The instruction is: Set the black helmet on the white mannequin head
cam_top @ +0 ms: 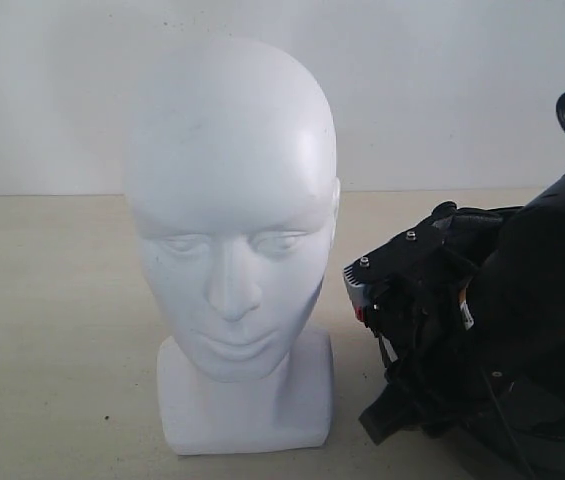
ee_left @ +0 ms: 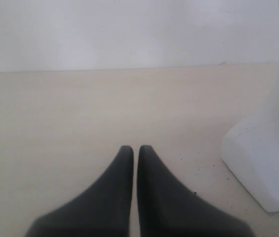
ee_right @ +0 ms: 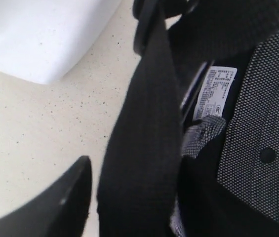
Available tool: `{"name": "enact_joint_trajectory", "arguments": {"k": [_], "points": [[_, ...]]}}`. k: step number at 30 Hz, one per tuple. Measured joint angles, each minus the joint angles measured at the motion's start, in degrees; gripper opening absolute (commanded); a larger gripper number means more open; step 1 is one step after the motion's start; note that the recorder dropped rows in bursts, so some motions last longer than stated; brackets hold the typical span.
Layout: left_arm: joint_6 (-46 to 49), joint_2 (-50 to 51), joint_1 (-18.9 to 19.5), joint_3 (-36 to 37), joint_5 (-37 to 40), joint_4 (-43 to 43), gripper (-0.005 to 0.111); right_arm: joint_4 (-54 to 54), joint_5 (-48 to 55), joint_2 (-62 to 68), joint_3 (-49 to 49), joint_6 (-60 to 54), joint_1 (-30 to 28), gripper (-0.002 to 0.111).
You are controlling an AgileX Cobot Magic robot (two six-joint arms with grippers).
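Behind the scene is a plain white wall, and below it a pale speckled counter (cam_top: 52, 330); the white mannequin head (cam_top: 230, 230) stands upright on it, left of the middle, bare on top; the black helmet (cam_top: 547, 310) lies on the counter at the right, near the head's base, not yet lifted; the right arm (cam_top: 412, 270) is low against it. In the right wrist view both of the right fingers (ee_right: 65, 207) show, beside a black strap (ee_right: 139, 148) and the mesh lining (ee_right: 258, 113); you cannot tell if they are released or grasping. The left fingers (ee_left: 122, 163) are clenched on nothing, near the base on its left side. I judge that the step is taking hold; catch the firm rim, not the strap alone, or the helmet may swing; then lift above the crown before you move left.
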Motion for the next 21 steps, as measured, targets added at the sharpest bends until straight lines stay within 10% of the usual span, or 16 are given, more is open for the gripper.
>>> {"name": "enact_joint_trajectory", "arguments": {"k": [5, 21], "points": [[0.00, 0.00, 0.00, 0.00, 0.00, 0.00, 0.005, 0.00, 0.11, 1.32, -0.12, 0.16, 0.12, 0.001], [0.00, 0.00, 0.00, 0.00, 0.00, 0.00, 0.005, -5.96, 8.00, -7.79, -1.93, 3.77, 0.12, 0.000]]}}
